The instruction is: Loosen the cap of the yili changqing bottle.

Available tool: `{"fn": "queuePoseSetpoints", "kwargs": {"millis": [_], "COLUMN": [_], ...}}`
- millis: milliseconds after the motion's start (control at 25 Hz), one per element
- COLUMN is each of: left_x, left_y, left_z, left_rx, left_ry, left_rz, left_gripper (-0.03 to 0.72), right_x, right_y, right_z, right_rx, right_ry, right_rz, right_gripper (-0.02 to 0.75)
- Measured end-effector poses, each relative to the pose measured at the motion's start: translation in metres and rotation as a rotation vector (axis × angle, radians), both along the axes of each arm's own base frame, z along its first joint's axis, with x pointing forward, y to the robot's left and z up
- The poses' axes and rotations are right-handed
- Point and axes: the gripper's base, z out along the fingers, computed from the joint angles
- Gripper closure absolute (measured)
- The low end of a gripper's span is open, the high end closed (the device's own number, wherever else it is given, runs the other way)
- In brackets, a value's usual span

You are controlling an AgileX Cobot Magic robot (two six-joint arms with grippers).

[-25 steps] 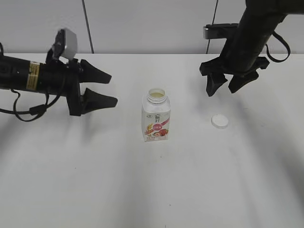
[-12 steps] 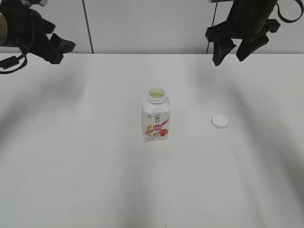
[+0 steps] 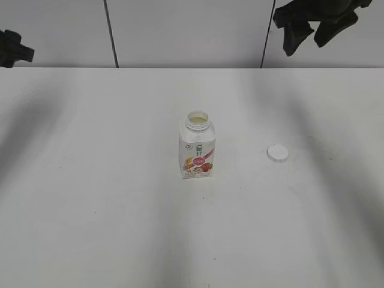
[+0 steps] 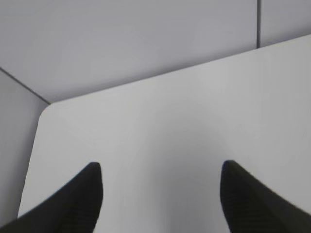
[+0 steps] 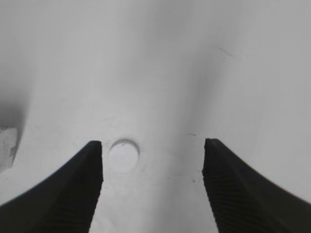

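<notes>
At about ten o'clock in the exterior view, only a dark scrap of the left gripper (image 3: 13, 50) shows at the frame edge. It has pulled far back from its spot beside the bottle a second ago, and half a second ago it was already lifting toward the upper left. Its wrist view shows the two black jaws spread wide with nothing between them, over a bare rounded corner of the white table (image 4: 160, 121).

At the centre stands the yili changqing bottle (image 3: 197, 148), a small squarish white plastic drink bottle with a red-pink fruit label. It is upright, in the same place as before, and its wide round neck is open.

Toward three o'clock of the bottle, well apart from it, the cap (image 3: 277, 153), a small round white plastic screw cap, lies flat on the table, unmoved.

At one o'clock the right gripper (image 3: 312, 30) has climbed from above the cap to the top of the frame. Its jaws are spread and empty, and its wrist view looks down at the cap (image 5: 123, 155) far below.

With the cap off and both arms retreating, the loosening looks finished.
</notes>
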Motion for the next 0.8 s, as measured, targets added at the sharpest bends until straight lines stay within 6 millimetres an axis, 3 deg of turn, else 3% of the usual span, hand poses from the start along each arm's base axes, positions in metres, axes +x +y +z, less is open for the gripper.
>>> {"fn": "queuePoseSetpoints", "kwargs": {"millis": [200, 480, 800], "left_x": [-0.019, -0.048, -0.068], "left_y": [0.005, -0.003, -0.011], "left_z": [-0.009, -0.028, -0.026], "left_rx": [0.012, -0.096, -0.194], "left_ry": [0.23, 0.615, 0.788], "left_rz": [0.058, 0.06, 0.066], "left_gripper": [0.218, 0.218, 0.218], "right_x": [-0.004, -0.009, -0.036], "right_y": [-0.013, -0.031, -0.046], "right_z": [0.018, 0.035, 0.053], "right_rx": [-0.078, -0.014, 0.012], "right_ry": [-0.062, -0.083, -0.089], "right_rz": [-0.007, -0.055, -0.082], "right_gripper": [0.223, 0.223, 0.223]}}
